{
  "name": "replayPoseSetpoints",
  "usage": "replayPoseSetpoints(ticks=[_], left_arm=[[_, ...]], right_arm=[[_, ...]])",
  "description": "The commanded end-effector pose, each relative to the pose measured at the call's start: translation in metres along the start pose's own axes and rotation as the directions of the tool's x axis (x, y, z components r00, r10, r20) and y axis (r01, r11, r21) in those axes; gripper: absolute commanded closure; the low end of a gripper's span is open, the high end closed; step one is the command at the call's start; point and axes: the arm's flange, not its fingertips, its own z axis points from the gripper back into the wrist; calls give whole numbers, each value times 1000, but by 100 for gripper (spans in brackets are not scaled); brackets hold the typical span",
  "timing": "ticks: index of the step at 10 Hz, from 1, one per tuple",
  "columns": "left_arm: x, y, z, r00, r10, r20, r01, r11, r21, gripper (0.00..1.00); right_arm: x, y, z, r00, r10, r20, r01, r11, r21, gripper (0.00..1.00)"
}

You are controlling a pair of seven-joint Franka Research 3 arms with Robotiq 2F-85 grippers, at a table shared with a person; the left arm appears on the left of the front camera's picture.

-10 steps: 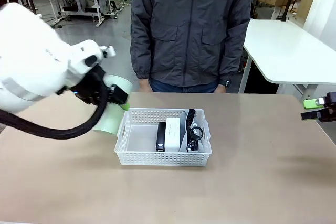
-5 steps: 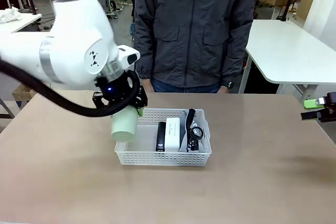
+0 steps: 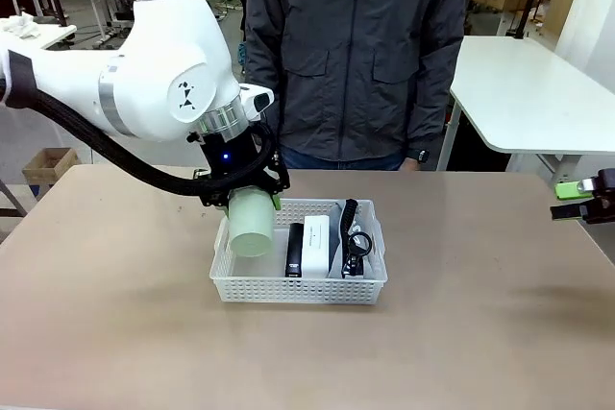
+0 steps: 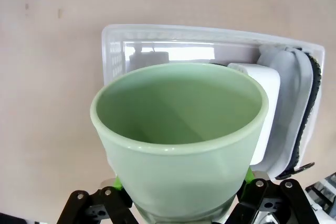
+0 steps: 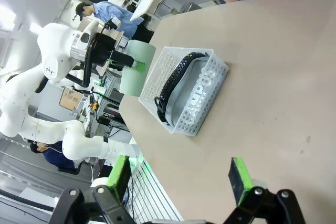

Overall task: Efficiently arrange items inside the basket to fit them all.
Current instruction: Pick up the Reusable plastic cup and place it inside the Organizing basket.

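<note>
Placement step: left gripper (image 3: 252,201) clamps pale green cup (image 3: 252,224) above basket (image 3: 300,284), 9 o'clock bay. Next: lower, release. Right gripper (image 5: 180,178) spread, unloaded.

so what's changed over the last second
The left gripper, shut on the pale green cup, carried it from beside the basket's left end to above its left half. The stapler, white box, pouch and open right gripper stayed put.

A glossy, smooth pale green cup (image 4: 178,140) is seen between the fingers, above a white perforated plastic basket (image 4: 113,51) on a matt table (image 4: 47,103).
</note>
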Motion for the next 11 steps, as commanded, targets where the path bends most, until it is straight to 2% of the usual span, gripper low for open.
replayPoseSetpoints(ticks=[1, 2, 5, 11], left_arm=[[1, -2, -1, 1000, 1, 0, -1, 1000, -1, 14], [-7, 3, 0, 995, -56, 81, 49, 995, 91, 14], [-10, 6, -13, 992, -94, 85, 86, 992, 92, 14], [-5, -2, -51, 995, -88, -52, 94, 988, 121, 14]], right_arm=[[2, 2, -1, 1000, -14, 13, 14, 1000, 9, 0], [2, 2, -1, 1000, -14, 13, 14, 1000, 9, 0], [2, 2, -1, 1000, -14, 13, 14, 1000, 9, 0], [2, 2, -1, 1000, -14, 13, 14, 1000, 9, 0]])
